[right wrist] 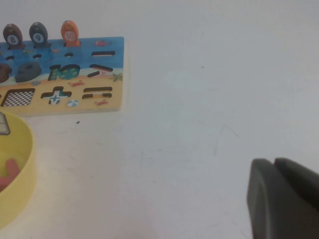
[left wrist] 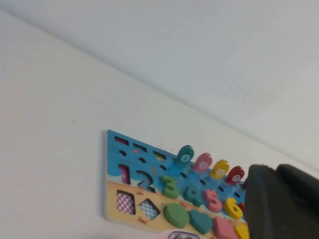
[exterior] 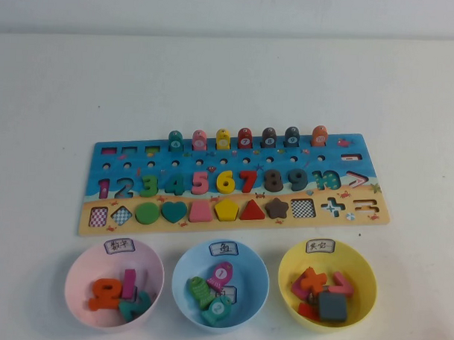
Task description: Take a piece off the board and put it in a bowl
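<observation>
The green round disc point(exterior: 146, 213) lies in its slot in the sandy lower strip of the long blue puzzle board point(exterior: 66, 172), next to a teal heart point(exterior: 173, 211). The disc also shows in the left wrist view point(left wrist: 176, 215), with the board point(left wrist: 113, 141) around it. The yellow bowl point(exterior: 366, 283) with a white label stands in front of the board's right end and holds several pieces; its rim shows in the right wrist view point(right wrist: 22, 174). My left gripper point(left wrist: 275, 172) is shut and empty, off the board. My right gripper point(right wrist: 273, 164) is shut and empty over bare table. Neither arm shows in the high view.
A pink bowl point(exterior: 78, 265) and a light blue bowl point(exterior: 186, 262) with pieces stand in front of the board, left of the yellow bowl. Numbered fish pegs point(exterior: 223, 139) stand upright along the board's far edge. White table point(exterior: 230, 80) lies all around.
</observation>
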